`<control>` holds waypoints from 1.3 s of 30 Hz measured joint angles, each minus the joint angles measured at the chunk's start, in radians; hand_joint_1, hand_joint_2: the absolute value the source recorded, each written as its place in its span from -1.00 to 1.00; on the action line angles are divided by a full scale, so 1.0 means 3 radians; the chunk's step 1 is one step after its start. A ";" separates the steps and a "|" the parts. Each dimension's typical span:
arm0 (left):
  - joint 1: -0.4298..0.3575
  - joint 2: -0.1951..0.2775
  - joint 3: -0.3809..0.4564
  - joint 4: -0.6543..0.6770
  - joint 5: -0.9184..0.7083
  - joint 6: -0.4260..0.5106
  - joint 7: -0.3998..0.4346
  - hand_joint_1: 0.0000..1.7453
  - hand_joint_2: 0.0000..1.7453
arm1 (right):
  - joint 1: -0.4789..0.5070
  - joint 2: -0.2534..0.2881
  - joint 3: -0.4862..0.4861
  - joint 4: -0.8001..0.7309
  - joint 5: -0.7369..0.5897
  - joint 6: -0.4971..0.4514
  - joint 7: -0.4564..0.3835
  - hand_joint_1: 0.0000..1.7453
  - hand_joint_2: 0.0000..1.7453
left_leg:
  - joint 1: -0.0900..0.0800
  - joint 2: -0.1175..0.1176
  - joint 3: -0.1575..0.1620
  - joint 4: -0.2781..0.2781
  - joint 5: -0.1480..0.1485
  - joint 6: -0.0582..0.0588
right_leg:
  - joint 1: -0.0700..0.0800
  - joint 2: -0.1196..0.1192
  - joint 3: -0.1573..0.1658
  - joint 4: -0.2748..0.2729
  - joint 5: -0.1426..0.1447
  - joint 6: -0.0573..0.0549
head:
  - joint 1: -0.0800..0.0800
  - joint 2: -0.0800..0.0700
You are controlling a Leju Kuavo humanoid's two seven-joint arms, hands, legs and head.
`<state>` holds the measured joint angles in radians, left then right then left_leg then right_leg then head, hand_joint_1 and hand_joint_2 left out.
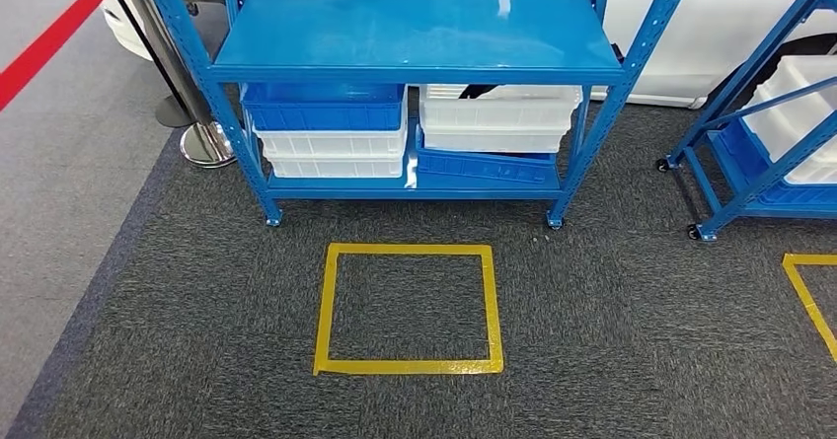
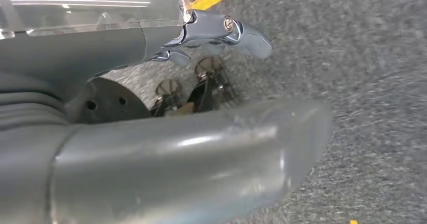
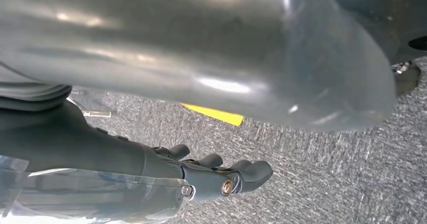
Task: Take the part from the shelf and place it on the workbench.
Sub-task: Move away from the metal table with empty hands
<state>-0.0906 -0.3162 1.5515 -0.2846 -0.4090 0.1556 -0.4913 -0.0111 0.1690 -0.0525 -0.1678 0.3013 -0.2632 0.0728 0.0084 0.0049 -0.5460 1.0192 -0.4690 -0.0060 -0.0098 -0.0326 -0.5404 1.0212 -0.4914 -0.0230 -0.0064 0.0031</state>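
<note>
Facing the blue shelf (image 1: 415, 39), both hands hang empty.

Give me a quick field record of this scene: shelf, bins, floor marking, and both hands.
shelf: blue rack, top level bare
bins: blue bin on white ones, left; white bins over a tilted blue bin, right
floor marking: yellow tape square in front of shelf
left hand: holds nothing, above carpet
right hand: holds nothing, above carpet
</note>
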 joint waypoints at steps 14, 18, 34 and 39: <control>0.0005 -0.0004 0.0000 0.0000 0.0036 -0.0011 0.0050 -1.00 -1.00 | 0.0018 -0.0010 -0.0003 0.0000 0.0022 0.0008 0.0002 -1.00 -1.00 | -0.0017 -0.0069 0.0326 -0.0050 -0.0245 0.0117 | -0.0030 0.0099 -0.0380 0.0247 0.0162 0.0165 | 0.0029 0.0000; -0.0001 -0.0002 0.0000 0.0001 0.0036 0.0000 0.0095 -1.00 -1.00 | 0.0027 -0.0011 -0.0006 0.0001 0.0042 0.0009 0.0006 -1.00 -1.00 | -0.0019 -0.0069 0.0359 0.0005 -0.0278 0.0021 | -0.0004 0.0103 -0.0301 0.0087 0.0195 0.0054 | 0.0021 0.0000; 0.0005 0.0009 0.0000 0.0006 0.0037 0.0027 0.0160 -1.00 -1.00 | 0.0014 0.0000 -0.0006 0.0006 0.0128 0.0041 0.0056 -1.00 -1.00 | -0.0029 -0.0016 -0.0162 0.0046 0.0096 0.0095 | 0.0003 0.0089 0.0229 0.0065 -0.0174 0.0103 | -0.0001 0.0000; -0.0002 0.0005 0.0000 0.0013 0.0035 0.0026 0.0160 -1.00 -1.00 | -0.0002 -0.0004 -0.0004 0.0006 0.0133 0.0038 0.0055 -1.00 -1.00 | -0.0020 -0.0030 -0.0027 -0.0013 0.0031 0.0165 | -0.0010 0.0102 -0.0245 0.0828 -0.0462 0.0168 | 0.0029 0.0000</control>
<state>-0.0912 -0.3148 1.5515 -0.2808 -0.3986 0.1636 -0.4433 -0.0116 0.1677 -0.0538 -0.1659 0.3410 -0.2518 0.0893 0.0025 -0.0042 -0.5540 1.0154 -0.4599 0.0435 -0.0129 -0.0020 -0.6138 1.2695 -0.6300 0.0273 0.0024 0.0031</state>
